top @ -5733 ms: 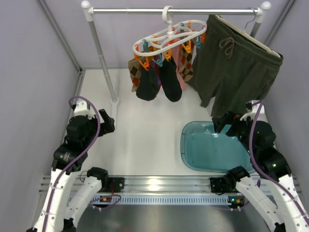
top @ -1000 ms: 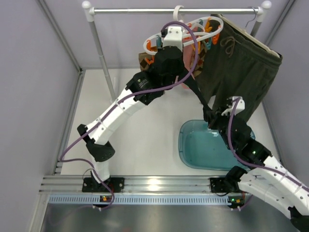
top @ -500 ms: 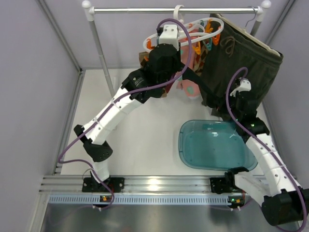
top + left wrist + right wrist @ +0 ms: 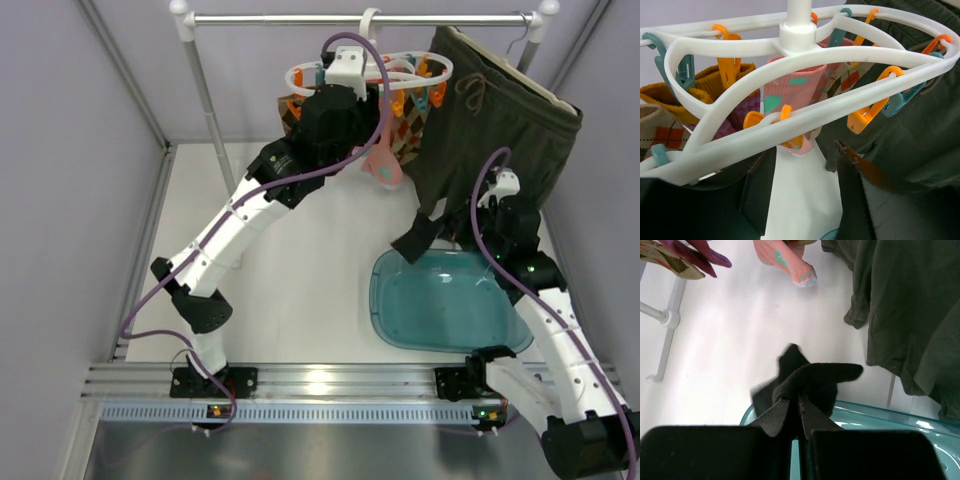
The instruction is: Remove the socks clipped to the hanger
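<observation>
White table (image 4: 725, 345); sock (image 4: 812, 374) within right claw (image 4: 798, 409)

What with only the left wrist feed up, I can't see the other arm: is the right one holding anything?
Observer: Yes. The right gripper has its jaws shut on a black sock.
Operator: Is it over the tub?
Observer: Nearly. In the top view the sock hangs at the tub's far left corner, not dropped yet.
Operator: Is the hanger on the rail?
Observer: Yes, its hook sits over the metal rail.
</observation>
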### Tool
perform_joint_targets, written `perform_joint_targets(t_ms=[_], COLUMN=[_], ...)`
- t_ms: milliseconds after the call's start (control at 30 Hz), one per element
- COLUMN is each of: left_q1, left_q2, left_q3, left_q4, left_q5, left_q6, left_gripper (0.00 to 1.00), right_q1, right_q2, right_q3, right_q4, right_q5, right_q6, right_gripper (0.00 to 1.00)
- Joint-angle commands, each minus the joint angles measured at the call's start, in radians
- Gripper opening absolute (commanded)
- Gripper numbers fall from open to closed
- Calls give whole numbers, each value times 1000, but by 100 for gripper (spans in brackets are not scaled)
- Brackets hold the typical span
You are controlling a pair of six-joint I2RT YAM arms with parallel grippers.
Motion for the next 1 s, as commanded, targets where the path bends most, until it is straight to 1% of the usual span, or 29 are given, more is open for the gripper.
perform_joint_targets(t_ms=[0,100,200,233,267,333,367,433,533,567,633,667,700,733,800,867,900,933,967], left_q1=[5,5,2,2,-1,-19,-30,-65,-124,-154,-180,-203,-210,-214,-216,-216,-216,-216,-216], left_q2=[-42,-56,-101,-115,-131,-178,-198,-247,-321,-338,-376,-417,-439,-462,-536,-607,-634,-655,-674], left_q3=[17,-9,-88,-113,-180,-245,-306,-364,-467,-495,-568,-591,-614,-668,-719,-788,-806,-837,-848], left_q4=[49,49,49,49,51,49,49,51,49,51,49,48,46,45,43,41,38,34,28], left_q5=[21,58,118,144,173,188,185,179,126,112,61,41,5,-12,-55,-123,-143,-196,-228], left_q6=[-8,-8,-34,-51,-60,-71,-75,-81,-91,-91,-95,-100,-103,-114,-117,-115,-114,-112,-114], left_gripper=[56,76,85,86,98,98,98,98,99,99,99,99,99,99,99,99,99,99,98], right_q1=[-17,-16,-16,-16,-16,-16,-17,-16,-16,-16,-16,-16,-16,-16,-16,-16,-16,-13,-1], right_q2=[-47,-112,-182,-198,-213,-245,-253,-276,-322,-334,-365,-371,-382,-385,-368,-339,-301,-270,-197], right_q3=[9,21,23,19,2,-33,-46,-72,-147,-156,-158,-150,-143,-120,-95,-67,-75,-90,-95], right_q4=[-14,-57,-123,-145,-175,-200,-220,-232,-232,-237,-245,-249,-260,-261,-258,-188,-110,47,146], right_q5=[-24,-43,-37,-26,-21,-12,-18,-67,-96,-96,-92,-90,-86,-75,-75,-169,-246,-386,-438], right_q6=[-5,-2,-5,-5,-3,-2,-2,7,24,32,47,53,52,47,30,41,64,102,180], right_gripper=[0,0,0,0,0,0,0,0,5,25,67,94,99,99,100,99,99,96,95])
